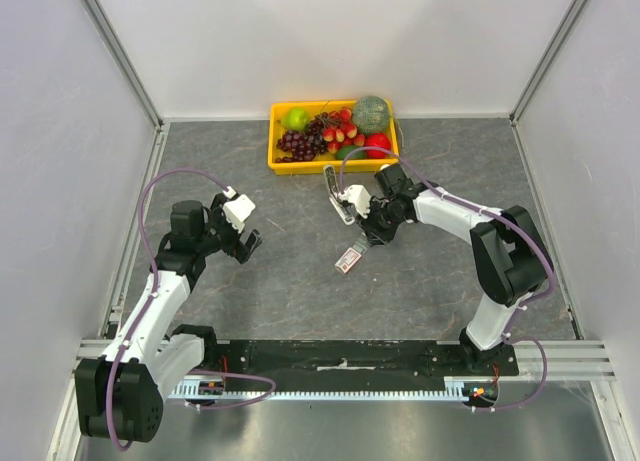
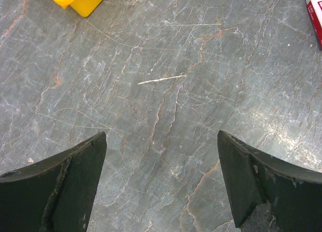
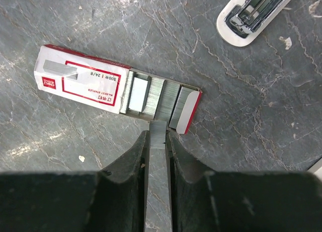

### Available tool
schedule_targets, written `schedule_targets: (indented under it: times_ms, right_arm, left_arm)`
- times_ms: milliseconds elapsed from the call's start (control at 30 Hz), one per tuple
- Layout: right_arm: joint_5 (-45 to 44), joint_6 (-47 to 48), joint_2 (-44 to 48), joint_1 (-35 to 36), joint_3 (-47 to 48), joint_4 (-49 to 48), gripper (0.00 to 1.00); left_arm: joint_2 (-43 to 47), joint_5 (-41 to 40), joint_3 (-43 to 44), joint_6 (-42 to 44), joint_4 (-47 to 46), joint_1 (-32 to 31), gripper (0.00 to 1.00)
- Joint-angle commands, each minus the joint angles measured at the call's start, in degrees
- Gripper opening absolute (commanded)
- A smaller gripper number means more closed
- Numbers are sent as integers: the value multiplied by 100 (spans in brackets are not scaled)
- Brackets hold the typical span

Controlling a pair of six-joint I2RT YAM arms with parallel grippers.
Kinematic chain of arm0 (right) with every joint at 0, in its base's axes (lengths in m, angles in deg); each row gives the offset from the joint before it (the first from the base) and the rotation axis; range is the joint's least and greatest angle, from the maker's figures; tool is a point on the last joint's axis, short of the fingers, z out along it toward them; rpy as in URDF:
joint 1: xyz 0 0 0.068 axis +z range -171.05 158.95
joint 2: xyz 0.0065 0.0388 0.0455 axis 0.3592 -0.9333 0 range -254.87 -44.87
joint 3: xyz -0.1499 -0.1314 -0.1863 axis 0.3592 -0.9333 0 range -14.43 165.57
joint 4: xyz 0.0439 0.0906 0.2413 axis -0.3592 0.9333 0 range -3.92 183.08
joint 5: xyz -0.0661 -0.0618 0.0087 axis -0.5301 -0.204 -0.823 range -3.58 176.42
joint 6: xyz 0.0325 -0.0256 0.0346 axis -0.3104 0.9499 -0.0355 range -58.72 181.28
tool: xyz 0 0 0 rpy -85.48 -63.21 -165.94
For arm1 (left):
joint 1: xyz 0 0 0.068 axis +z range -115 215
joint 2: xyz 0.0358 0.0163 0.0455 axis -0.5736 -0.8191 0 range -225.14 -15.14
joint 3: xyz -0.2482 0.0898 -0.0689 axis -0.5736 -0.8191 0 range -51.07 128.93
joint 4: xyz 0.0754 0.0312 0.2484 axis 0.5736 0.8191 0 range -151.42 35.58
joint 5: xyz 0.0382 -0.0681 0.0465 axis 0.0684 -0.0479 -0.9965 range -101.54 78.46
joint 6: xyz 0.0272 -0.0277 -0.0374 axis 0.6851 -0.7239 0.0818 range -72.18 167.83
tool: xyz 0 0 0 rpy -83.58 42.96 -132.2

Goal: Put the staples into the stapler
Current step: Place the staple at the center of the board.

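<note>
**Strip in hand, stapler just past the box**

On the table (image 1: pixel 280 281), the fruit basket (image 1: pixel 300 167) sits on the far side of the staple box (image 3: pixel 83 81), out of the way of the work. The right arm is much the nearer to the box. The left gripper (image 1: pixel 247 244) hangs wide open and empty, well off to the box's left.

The stapler (image 3: pixel 254 13) lies opened between box and basket, near the box, with its metal channel facing up. The box's sleeve is slid back, so rows of staples show.

Just over that open end, the right gripper (image 3: pixel 157 136) is pinched narrow on one staple strip (image 3: pixel 158 181), which runs lengthwise between its fingers. In the wrist view the stapler's long axis slants across the strip's (a wrist turn seems needed). Nothing lies between them.
</note>
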Motion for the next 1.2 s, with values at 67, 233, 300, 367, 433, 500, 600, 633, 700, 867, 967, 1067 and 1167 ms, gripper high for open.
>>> schedule_targets:
  times_ms: [67,233,300,367,433,500,600,633,700,867,967,1067,1167]
  right_arm:
    - [-337,-152,75,182,-88,-209,27]
    - [-460,-108,75,227,-123,-191,31]
    - [-452,-90,119,227,-114,-156,33]
    - [-443,-38,198,227,-96,-121,35]
    - [-417,67,259,226,-27,-60,36]
    - [-460,340,382,235,53,63,36]
    - [-785,577,506,235,272,256,36]
    - [-786,673,515,244,386,344,36]
    - [-768,1032,480,253,475,695,36]
    - [-803,1754,611,253,-157,618,34]
    - [-584,2080,672,253,-482,521,30]
    - [-259,2291,743,262,-641,442,29]
    - [-22,2440,778,262,-685,442,29]
  left_arm:
    - [-10,104,16,-178,-221,36,96]
    - [-10,104,16,-178,-230,36,96]
    - [-1,104,16,-178,-230,36,96]
    - [-10,104,16,-178,-230,36,96]
    - [-18,113,16,-178,-230,36,96]
    - [-27,104,16,-169,-230,36,96]
    - [-18,113,7,-169,-230,36,96]
    - [-18,113,7,-169,-230,36,96]
    - [-10,113,7,-169,-230,36,96]
    - [26,113,-19,-152,-248,36,96]
    - [17,122,-20,-160,-248,36,96]
    - [8,131,-11,-169,-256,36,96]
    - [17,131,-20,-160,-248,36,96]
